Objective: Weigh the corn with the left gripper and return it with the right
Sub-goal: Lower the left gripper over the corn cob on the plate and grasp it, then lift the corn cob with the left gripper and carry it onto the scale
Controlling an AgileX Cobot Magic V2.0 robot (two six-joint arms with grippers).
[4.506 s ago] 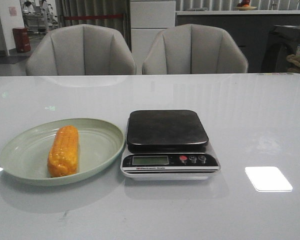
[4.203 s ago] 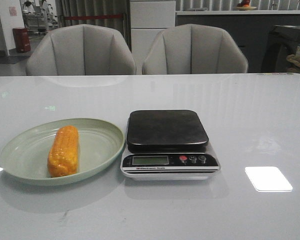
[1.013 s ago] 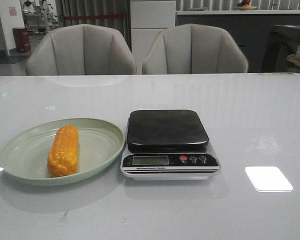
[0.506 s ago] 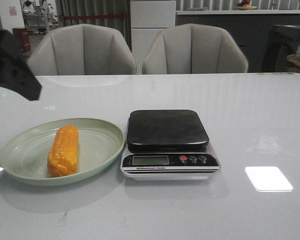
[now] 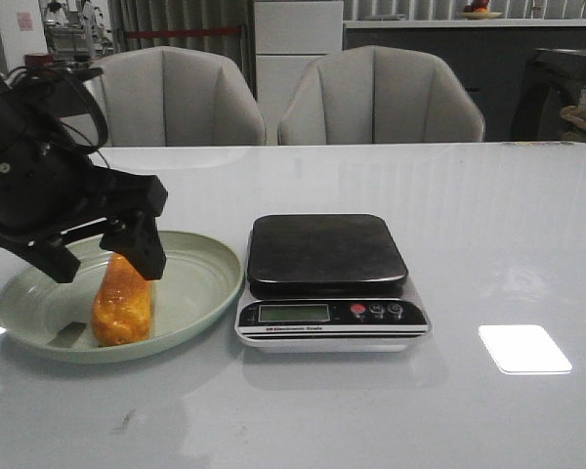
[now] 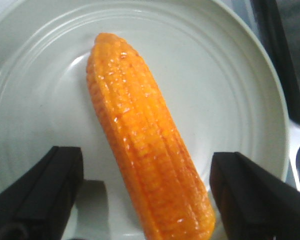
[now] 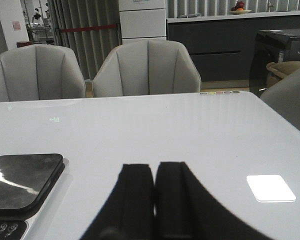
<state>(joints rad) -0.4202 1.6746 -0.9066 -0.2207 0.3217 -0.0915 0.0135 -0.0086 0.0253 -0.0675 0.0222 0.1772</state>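
So the left gripper has its fingers spread wide, one on each side of the corn, and from the left wrist view there's clear plate showing between each finger and the cob, so nothing's touching it. In the front view the claw hangs over the far half of the cob, with one finger tip down in front of the cob's far end and the other off toward the plate's left side. The black body and its cables bulk up behind that, covering the left part of the scene.

The corn is lying flat in the pale green plate, long axis running roughly away from the robot, near end close to the plate's front rim. The plate sits on the left of the white glossy surface, just beside the kitchen scale, whose black platform has nothing on it.

The right gripper only shows in its own wrist camera: its two fingers are pressed together, holding nothing, above bare surface with a corner of the scale off to one side. Two grey chairs stand behind the far edge.
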